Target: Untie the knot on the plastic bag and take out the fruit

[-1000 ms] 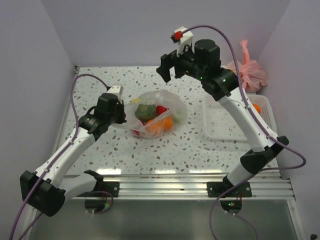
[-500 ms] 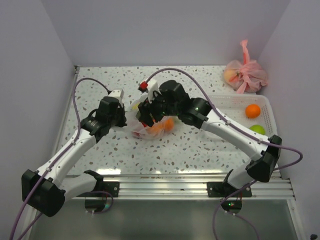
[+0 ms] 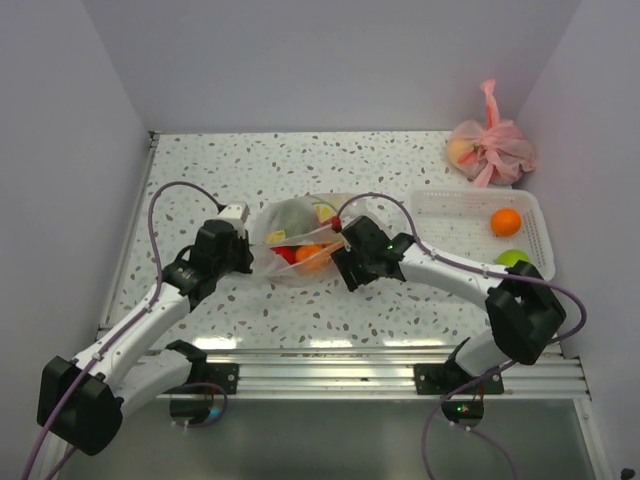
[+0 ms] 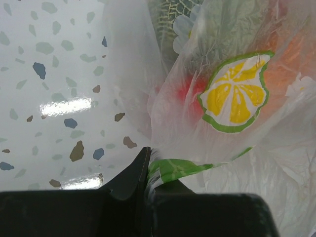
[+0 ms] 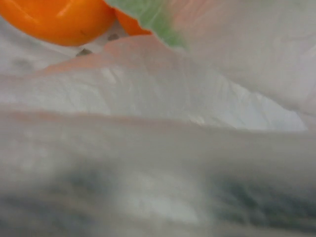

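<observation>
Overhead on a speckled table (image 3: pixel 250 170): clear crinkly plastic bag (image 3: pixel 300 235) holding fruit (image 3: pixel 310 257), orange, red and one dull green lump. At the bag's left edge, left gripper (image 3: pixel 252 252), pinched together on a fold of the film. At the bag's right edge, right gripper (image 3: pixel 345 262), pressed against the plastic; wrist view smothered in blurred film, but jaws still parted. Right of the bag, white basket (image 3: pixel 440 262) with an orange (image 3: pixel 506 221) and a green fruit (image 3: pixel 514 258). Beyond the bag to the far right, pink bag (image 3: pixel 490 148)
</observation>
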Robot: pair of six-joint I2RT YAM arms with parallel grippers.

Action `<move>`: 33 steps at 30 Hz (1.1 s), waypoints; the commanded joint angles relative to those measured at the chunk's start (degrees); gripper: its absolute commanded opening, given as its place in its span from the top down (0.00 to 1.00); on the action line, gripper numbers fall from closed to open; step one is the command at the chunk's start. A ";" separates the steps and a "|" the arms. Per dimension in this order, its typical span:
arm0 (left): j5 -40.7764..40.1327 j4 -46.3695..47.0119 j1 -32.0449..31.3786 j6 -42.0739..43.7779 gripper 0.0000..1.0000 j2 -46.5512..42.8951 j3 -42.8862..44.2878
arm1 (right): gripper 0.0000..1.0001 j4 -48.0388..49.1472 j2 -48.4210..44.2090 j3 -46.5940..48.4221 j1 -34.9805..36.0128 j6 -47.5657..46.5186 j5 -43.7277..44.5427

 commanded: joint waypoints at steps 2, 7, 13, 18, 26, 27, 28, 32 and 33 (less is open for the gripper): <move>2.51 5.88 0.41 3.52 1.00 -1.04 0.48 | 0.36 -0.35 -9.65 3.27 3.16 1.11 -3.11; 3.21 5.79 0.41 5.54 1.00 1.51 2.77 | 0.34 -1.23 -11.68 12.15 6.24 3.21 -4.87; 2.87 8.25 0.41 5.64 1.00 1.87 1.64 | 0.32 1.58 -9.13 20.60 7.13 5.59 -7.41; 1.11 7.99 0.41 5.90 1.00 0.37 1.11 | 0.35 6.32 -3.25 21.32 7.21 5.68 -5.07; -0.39 7.02 0.41 4.67 1.00 -2.52 -0.56 | 0.37 4.58 3.54 11.14 7.30 7.09 -4.25; -0.56 7.11 0.41 4.32 1.00 -2.70 -0.65 | 0.35 3.53 3.27 10.07 7.39 6.91 -4.78; -0.65 7.11 0.41 4.14 1.00 -2.88 -0.74 | 0.34 2.30 2.92 9.19 7.56 6.39 -4.96; -0.48 7.20 0.41 4.23 1.00 -2.18 -0.30 | 0.23 -2.98 1.69 5.59 9.32 3.49 -3.91; -0.39 7.20 0.41 4.23 1.00 -1.92 -0.21 | 0.22 -3.08 1.51 5.23 9.41 3.14 -3.91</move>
